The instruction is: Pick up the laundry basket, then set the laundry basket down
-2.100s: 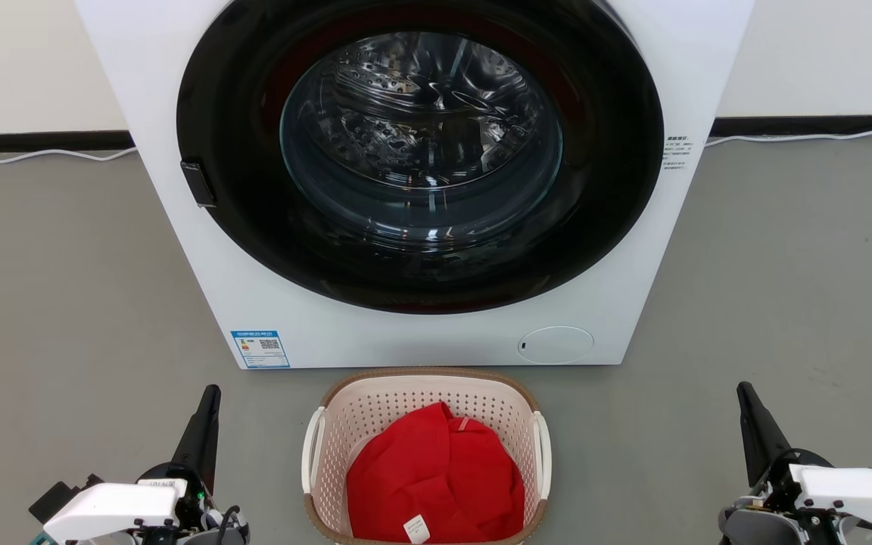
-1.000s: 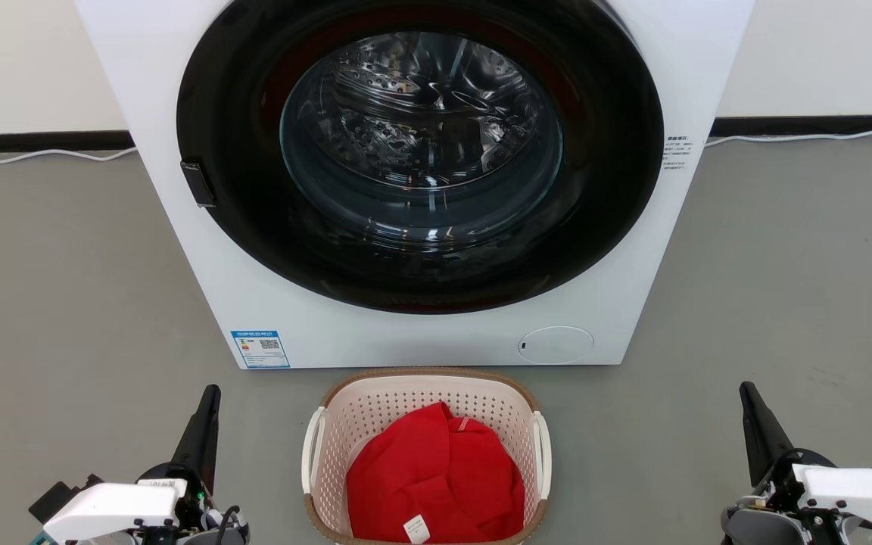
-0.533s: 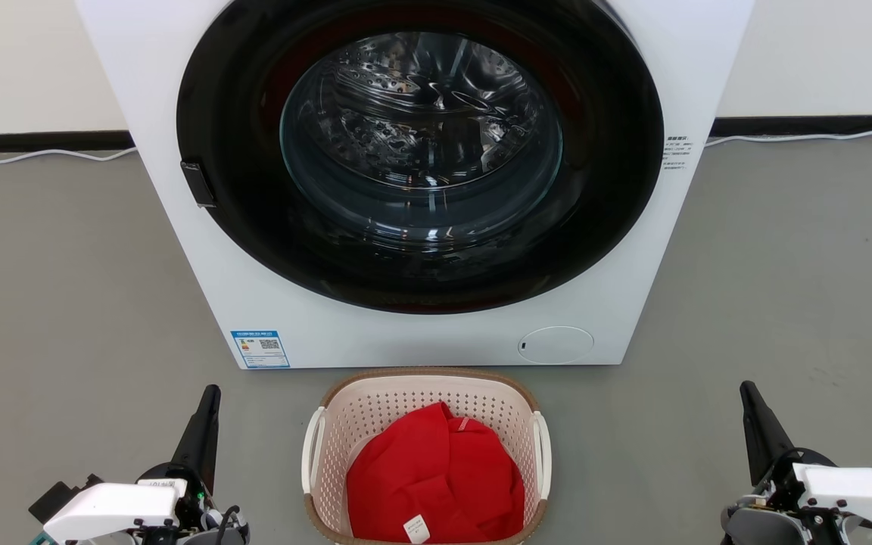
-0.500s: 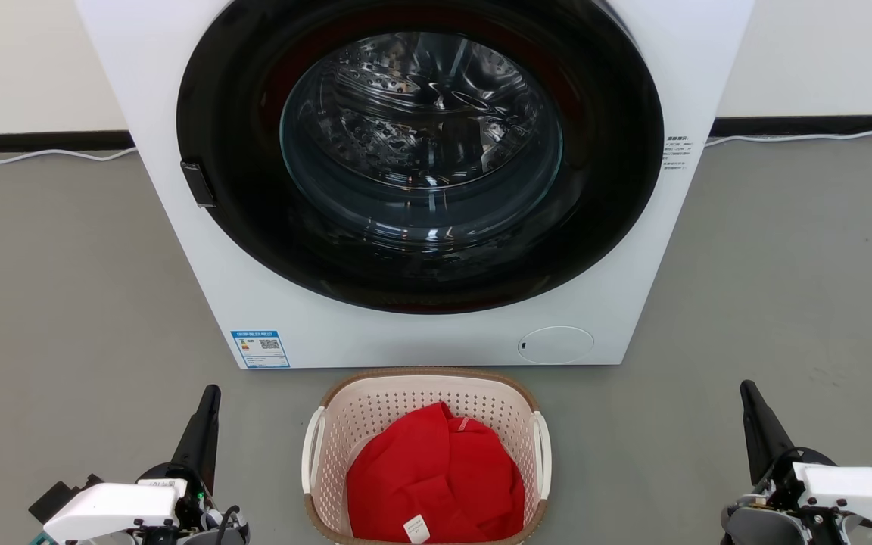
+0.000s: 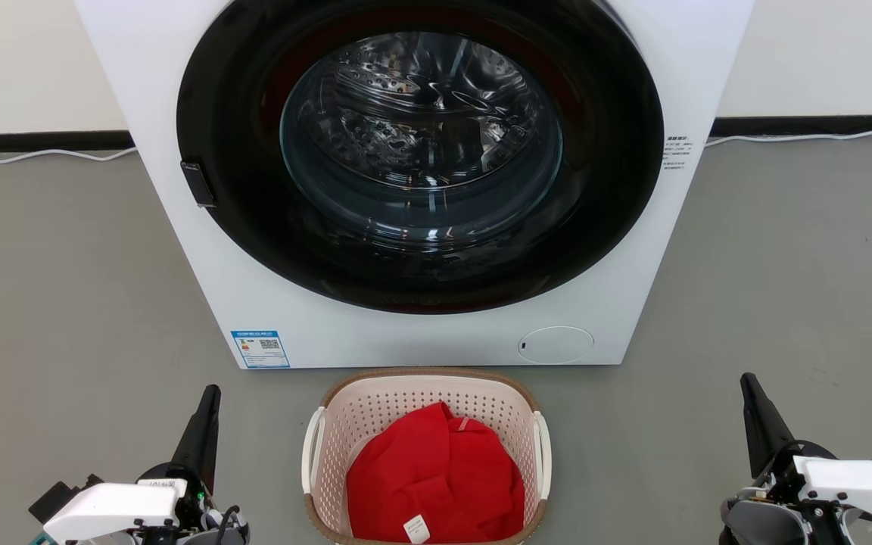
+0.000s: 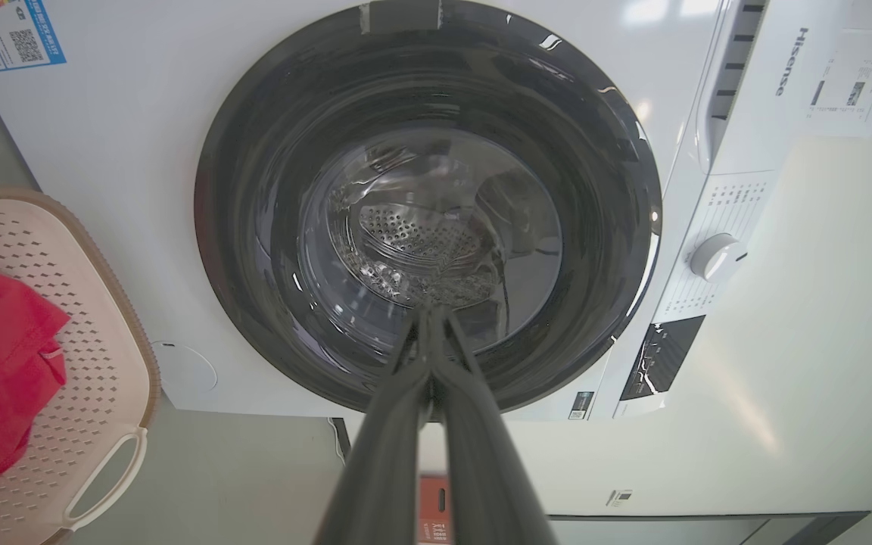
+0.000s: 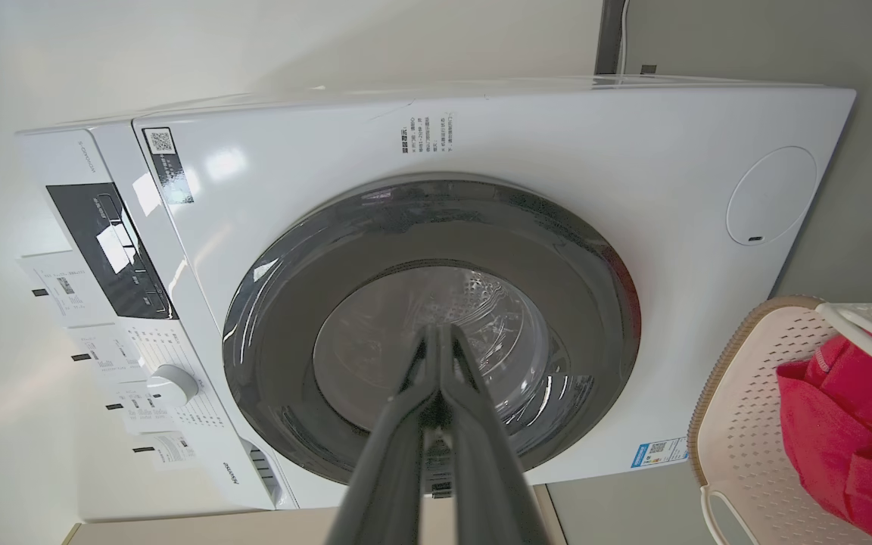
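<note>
Two grippers high above a grey floor (image 5: 65, 303), one on either side of a cream-white perforated plastic laundry basket (image 5: 375, 412) with a brown woven-look rim and white side handles. Left gripper (image 5: 210, 390) well apart from the basket's left handle, jaws pressed together tip to tip, plain along its own fingers (image 6: 398, 424) in the left wrist view. Right gripper (image 5: 746, 378) farther out from the right handle, jaws likewise together and closed on nothing. Basket upright on the floor, just before the foot of a white front-loading washing machine (image 5: 421, 341) and centred under its round dark-rimmed glass door (image 5: 239, 227), a shiny steel drum (image 5: 421, 113) behind the glass. Inside the basket, a crumpled red garment (image 5: 436, 469), a small white tag (image 5: 416, 528) showing near its front edge. Blue label (image 5: 260, 349) at the machine's lower left corner; round white cap (image 5: 555, 344) at its lower right.
</note>
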Tool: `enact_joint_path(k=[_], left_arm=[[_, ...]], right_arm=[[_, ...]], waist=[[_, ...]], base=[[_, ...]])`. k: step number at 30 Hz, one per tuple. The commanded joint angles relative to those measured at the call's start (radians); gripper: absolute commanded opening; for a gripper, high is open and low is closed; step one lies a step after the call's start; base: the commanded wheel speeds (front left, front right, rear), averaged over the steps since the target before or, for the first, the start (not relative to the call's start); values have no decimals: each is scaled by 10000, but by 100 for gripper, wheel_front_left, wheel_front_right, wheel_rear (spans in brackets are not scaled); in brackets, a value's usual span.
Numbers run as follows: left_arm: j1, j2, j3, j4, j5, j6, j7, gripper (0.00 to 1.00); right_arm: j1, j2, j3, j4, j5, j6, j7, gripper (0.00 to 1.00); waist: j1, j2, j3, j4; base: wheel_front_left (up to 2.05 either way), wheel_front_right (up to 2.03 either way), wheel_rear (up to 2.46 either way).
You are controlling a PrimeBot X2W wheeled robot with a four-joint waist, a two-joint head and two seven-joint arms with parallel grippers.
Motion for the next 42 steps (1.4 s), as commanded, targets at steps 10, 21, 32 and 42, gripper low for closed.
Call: enact_joint_path(k=[10,21,32,42], left_arm=[[-536,104,302,-219,-57,-63,25,0],[-536,104,301,-219,-57,-63,24,0],[-535,104,300,-219,-58,-63,24,0],[-535,104,300,-219,-59,-63,23,0]], right_arm=[[-408,-44,196,-259,-59,73,143,0],[-409,-35,183,-259,-70,73,153,0],[-411,-26,170,-258,-81,73,163,0],[-412,-19,159,-258,-90,73,172,0]], waist=[[-1,-1,0,0],[-1,-1,0,0],[-1,-1,0,0],[-1,-1,0,0]], base=[[0,0,0],[0,0,0],[0,0,0],[0,0,0]])
